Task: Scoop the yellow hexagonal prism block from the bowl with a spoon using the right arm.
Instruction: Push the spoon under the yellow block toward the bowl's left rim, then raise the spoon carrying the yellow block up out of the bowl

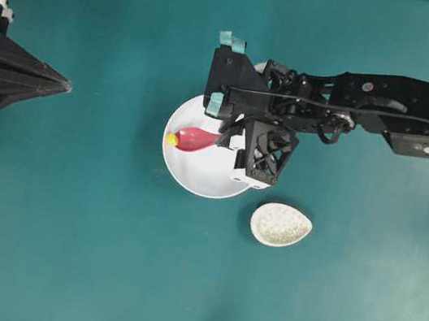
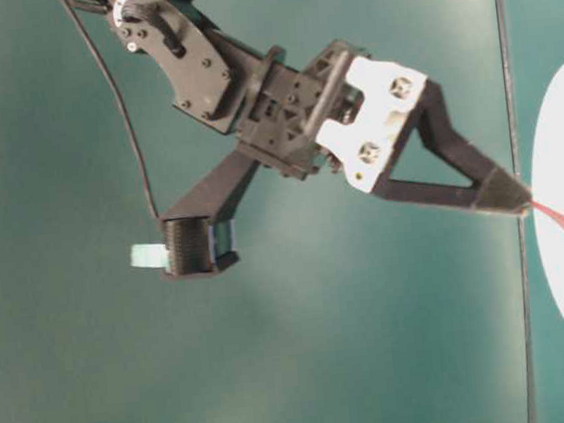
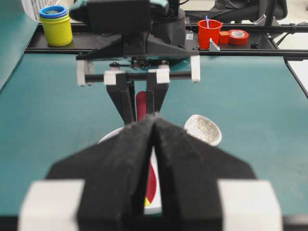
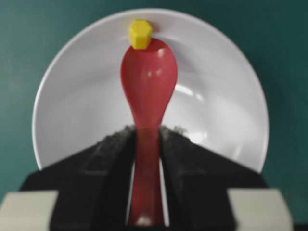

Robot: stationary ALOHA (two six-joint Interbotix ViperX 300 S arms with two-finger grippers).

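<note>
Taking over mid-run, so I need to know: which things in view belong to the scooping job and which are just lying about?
In use: spoon, held by the right hand; yellow block at the spoon's tip; white bowl.

Lying about: speckled spoon rest; stacked cups, red cup and red tape roll on the back rail.
</note>
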